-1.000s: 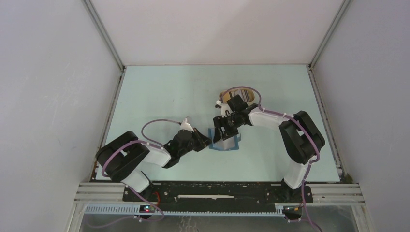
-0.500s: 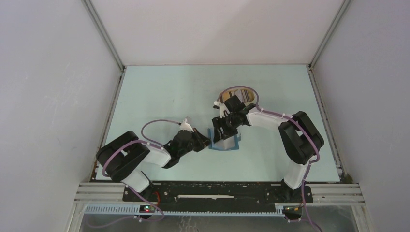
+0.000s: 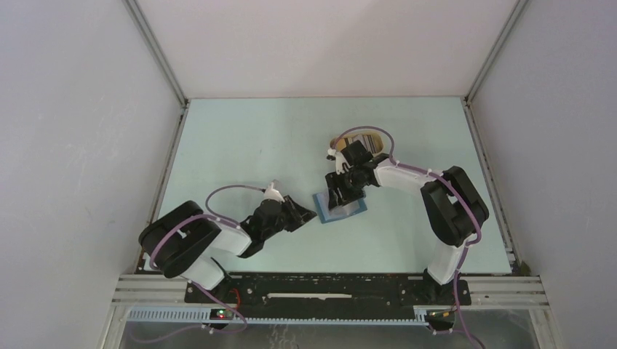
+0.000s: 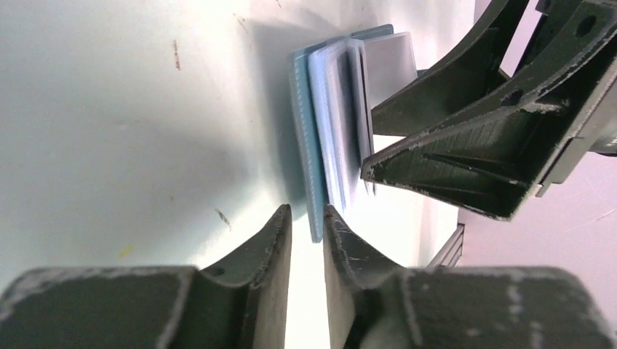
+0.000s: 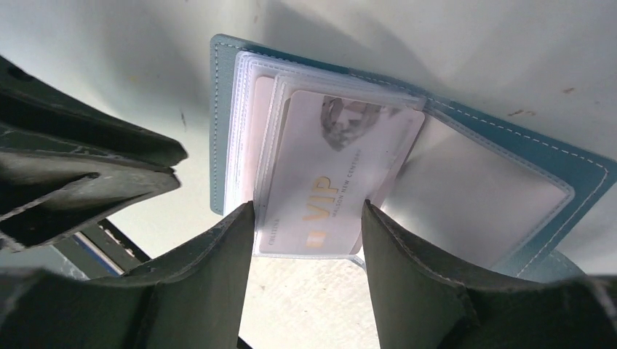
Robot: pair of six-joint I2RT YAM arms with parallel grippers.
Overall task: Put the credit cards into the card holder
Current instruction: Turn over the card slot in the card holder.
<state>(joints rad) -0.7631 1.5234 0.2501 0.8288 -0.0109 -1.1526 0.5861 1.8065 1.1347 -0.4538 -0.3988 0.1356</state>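
Note:
The teal-blue card holder (image 3: 343,210) lies open and skewed on the table between my arms. The left wrist view shows it edge-on (image 4: 304,131). My left gripper (image 3: 308,213) (image 4: 307,211) is almost closed, with the edge of the blue cover between its tips. My right gripper (image 3: 337,195) (image 5: 308,211) is open above the holder (image 5: 582,171). Its fingers stand either side of a whitish credit card (image 5: 342,174) with gold "VIP" lettering, which sits in a clear sleeve. More cards (image 3: 372,142) lie in the tray behind.
A tan oval tray (image 3: 336,140) sits behind the right wrist at mid-table, partly hidden by the arm and its cable. Grey walls with metal rails enclose the table on the left, right and back.
The card holder has turned and now lies flatter and skewed. My left arm has drawn back slightly to the left. My right gripper has shifted a little towards the back.

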